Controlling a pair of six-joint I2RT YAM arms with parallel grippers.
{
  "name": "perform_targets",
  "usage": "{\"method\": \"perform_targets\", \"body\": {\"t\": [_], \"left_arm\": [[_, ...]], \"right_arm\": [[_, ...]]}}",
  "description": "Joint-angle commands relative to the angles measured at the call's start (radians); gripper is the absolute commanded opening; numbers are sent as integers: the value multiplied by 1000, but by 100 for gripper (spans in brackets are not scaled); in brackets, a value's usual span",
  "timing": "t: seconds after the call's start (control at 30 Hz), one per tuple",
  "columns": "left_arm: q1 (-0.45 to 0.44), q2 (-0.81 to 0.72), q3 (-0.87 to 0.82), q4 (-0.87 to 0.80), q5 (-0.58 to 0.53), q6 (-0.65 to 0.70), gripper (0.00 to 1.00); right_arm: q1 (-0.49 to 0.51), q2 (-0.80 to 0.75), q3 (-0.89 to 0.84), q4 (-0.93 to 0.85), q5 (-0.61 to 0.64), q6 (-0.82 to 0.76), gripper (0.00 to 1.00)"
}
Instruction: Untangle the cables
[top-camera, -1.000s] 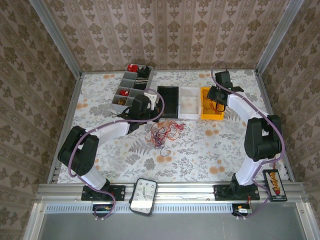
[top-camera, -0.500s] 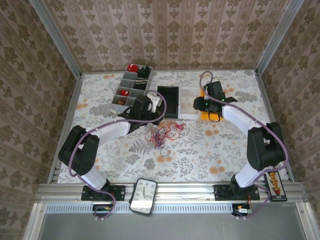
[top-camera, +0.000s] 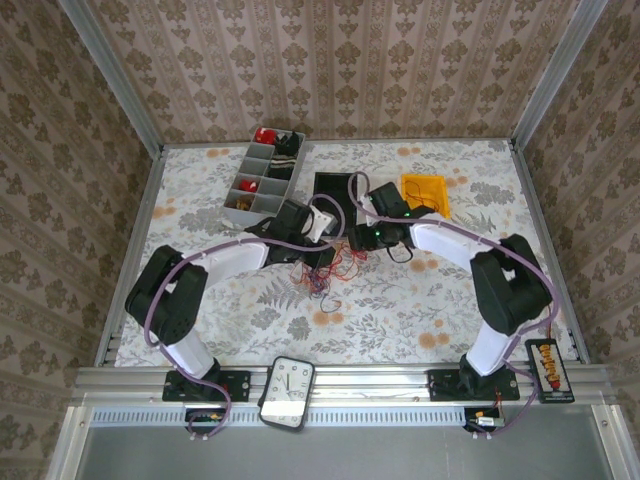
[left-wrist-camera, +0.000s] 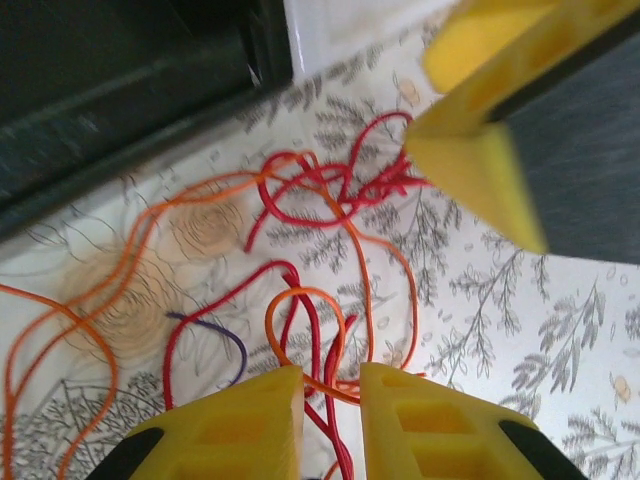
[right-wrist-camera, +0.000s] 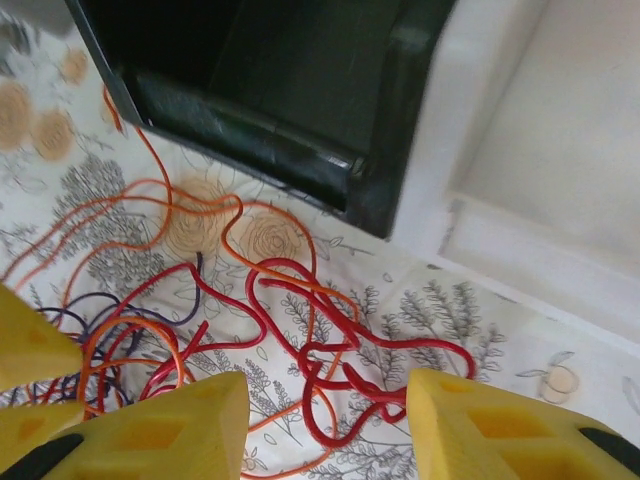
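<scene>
Work the cables (top-camera: 338, 262), tangled on the surface just in front of the black bin (right-wrist-camera: 250, 130). Close the narrowly parted jaws of the left gripper (left-wrist-camera: 330, 385) on one strand, the wide-spread jaws of the right gripper (right-wrist-camera: 325, 390) on another, then draw apart slowly.

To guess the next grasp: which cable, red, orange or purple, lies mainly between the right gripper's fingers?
The red cable: its thick loops crowd the gap of the open right gripper, whereas the purple cable lies outside that gap.
</scene>
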Motion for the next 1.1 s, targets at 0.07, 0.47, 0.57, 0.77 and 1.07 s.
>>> {"method": "perform_targets", "body": {"t": [0.07,0.47,0.57,0.77,1.07], "left_arm": [[-11,5,-11,-24,41,48,23],[-14,47,-23,-6,28,47,22],[-14,65,-22,2,30,42,21],[-16,97,-14,19,30,32,17],[-16,141,-4,50,47,1,4]], "right_arm": [[48,74,77,-97,92,-59,47],[50,137,91,-133,100,-64,29],[48,121,71,-131,97,-60,20],[25,49,24,-119,107,-38,3],[-121,-227,-175,-42,-21,64,0]]}}
